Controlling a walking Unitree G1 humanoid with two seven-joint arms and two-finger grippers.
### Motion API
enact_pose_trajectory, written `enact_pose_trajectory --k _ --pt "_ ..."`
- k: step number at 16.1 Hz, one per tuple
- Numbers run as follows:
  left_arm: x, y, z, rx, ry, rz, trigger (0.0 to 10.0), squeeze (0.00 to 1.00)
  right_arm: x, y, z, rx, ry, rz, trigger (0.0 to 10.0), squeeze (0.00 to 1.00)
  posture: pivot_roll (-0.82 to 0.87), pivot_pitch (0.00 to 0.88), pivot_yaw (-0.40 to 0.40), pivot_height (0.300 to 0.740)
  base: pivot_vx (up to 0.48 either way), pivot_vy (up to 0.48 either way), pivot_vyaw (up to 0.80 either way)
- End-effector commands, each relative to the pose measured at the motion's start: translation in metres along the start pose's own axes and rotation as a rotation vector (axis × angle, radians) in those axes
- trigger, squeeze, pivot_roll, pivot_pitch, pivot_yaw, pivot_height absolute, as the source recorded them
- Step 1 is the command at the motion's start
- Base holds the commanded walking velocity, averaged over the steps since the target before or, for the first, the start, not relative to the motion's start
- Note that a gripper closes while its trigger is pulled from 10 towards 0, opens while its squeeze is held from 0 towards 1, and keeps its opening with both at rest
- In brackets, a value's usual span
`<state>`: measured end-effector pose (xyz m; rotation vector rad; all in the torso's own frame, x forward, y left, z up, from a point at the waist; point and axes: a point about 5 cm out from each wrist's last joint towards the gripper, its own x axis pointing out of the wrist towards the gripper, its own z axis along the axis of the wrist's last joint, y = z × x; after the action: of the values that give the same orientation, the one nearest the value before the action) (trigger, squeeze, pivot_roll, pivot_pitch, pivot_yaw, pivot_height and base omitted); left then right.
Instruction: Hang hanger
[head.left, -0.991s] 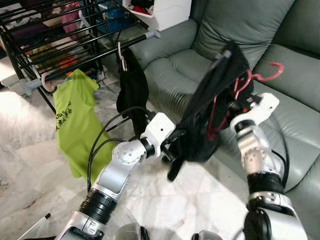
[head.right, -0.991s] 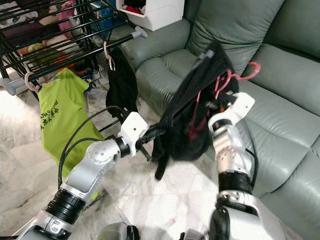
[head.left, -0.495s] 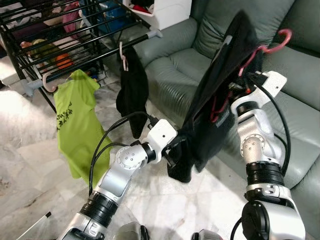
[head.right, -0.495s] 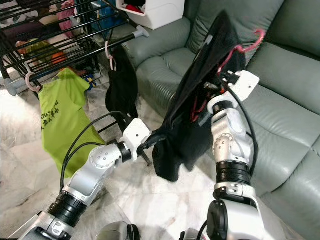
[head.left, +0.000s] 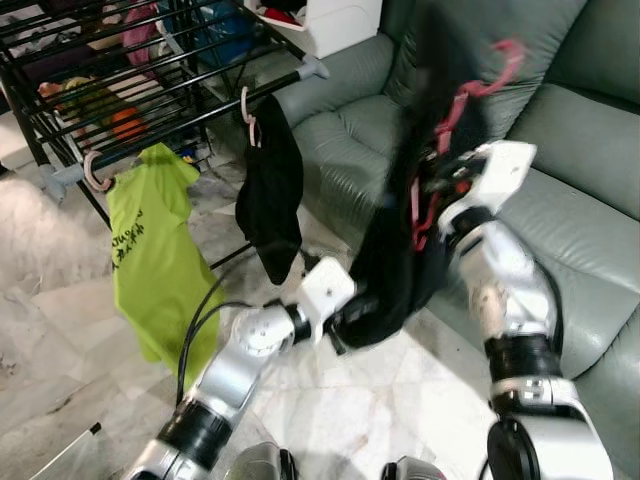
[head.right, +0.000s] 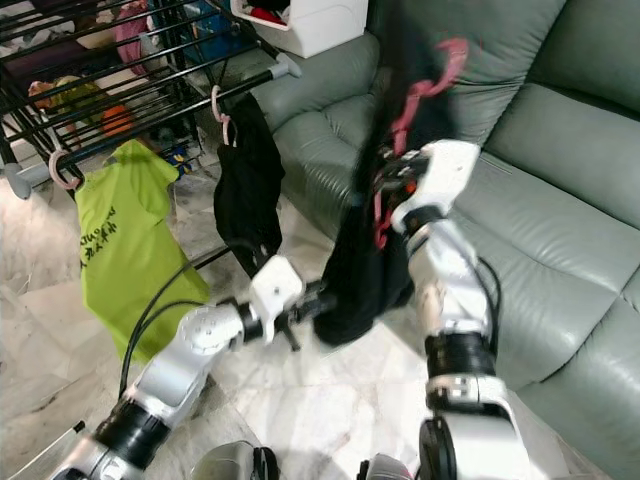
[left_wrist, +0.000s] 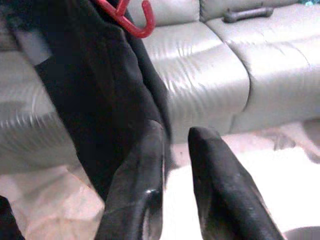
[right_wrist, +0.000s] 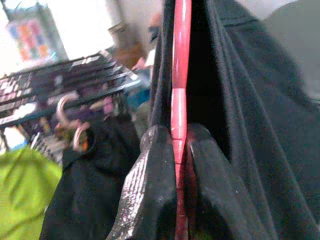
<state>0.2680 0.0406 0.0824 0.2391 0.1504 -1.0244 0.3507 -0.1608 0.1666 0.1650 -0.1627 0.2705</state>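
Above the sofa (head.left: 590, 150), right hand (right_wrist: 172, 150) clamps the red hanger (right_wrist: 179, 75).

Green shirt (head.left: 150, 250) hangs near grey sofa (head.left: 580, 170).

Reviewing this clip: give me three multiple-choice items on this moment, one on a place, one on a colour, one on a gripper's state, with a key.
1. Where does the green shirt hang?
A. on the drying rack
B. on the sofa
C. from the left gripper

2. What colour is the hanger in the right gripper?
A. white
B. red
C. blue

3. The right gripper is:
A. wide open
B. shut on nothing
C. shut on the hanger

Key: A, its hook sits over a rack bar; B, the red bar shows between the fingers; C, both fingers press the bar.
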Motion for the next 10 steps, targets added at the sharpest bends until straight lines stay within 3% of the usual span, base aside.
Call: enact_pose_trajectory --k 1,3,5,8,9,10 --pt "-0.003 0.001 0.004 0.030 -0.003 0.000 10.0 1.00 0.002 0.009 0.018 -0.063 -0.081 0.080 10.0 0.00 0.00 0.000 0.035 0.740 0.000 0.000 0.00" --pt "-0.009 0.008 0.003 0.074 -0.001 0.038 10.0 1.00 -0.009 0.009 0.008 -0.157 -0.036 0.169 10.0 0.00 0.00 0.000 0.035 0.740 0.000 0.000 0.00" --pt "-0.026 0.030 0.002 0.155 -0.002 0.154 10.0 1.00 -0.036 0.003 -0.008 -0.320 0.040 0.294 10.0 0.00 0.00 0.000 0.036 0.740 0.000 0.000 0.00" --pt "-0.049 0.051 -0.003 0.268 0.022 0.238 10.0 1.00 -0.069 -0.012 -0.027 -0.354 0.172 0.381 10.0 0.00 0.00 0.000 0.036 0.740 0.000 0.000 0.00" --pt "-0.061 0.055 -0.007 0.356 0.037 0.217 10.0 1.00 -0.084 -0.019 -0.034 -0.380 0.225 0.408 10.0 0.00 0.00 0.000 0.039 0.740 0.000 0.000 0.00" --pt "-0.067 0.056 -0.009 0.384 0.045 0.196 10.0 1.00 -0.092 -0.023 -0.037 -0.391 0.254 0.426 10.0 0.00 0.00 0.000 0.042 0.740 0.000 0.000 0.00"
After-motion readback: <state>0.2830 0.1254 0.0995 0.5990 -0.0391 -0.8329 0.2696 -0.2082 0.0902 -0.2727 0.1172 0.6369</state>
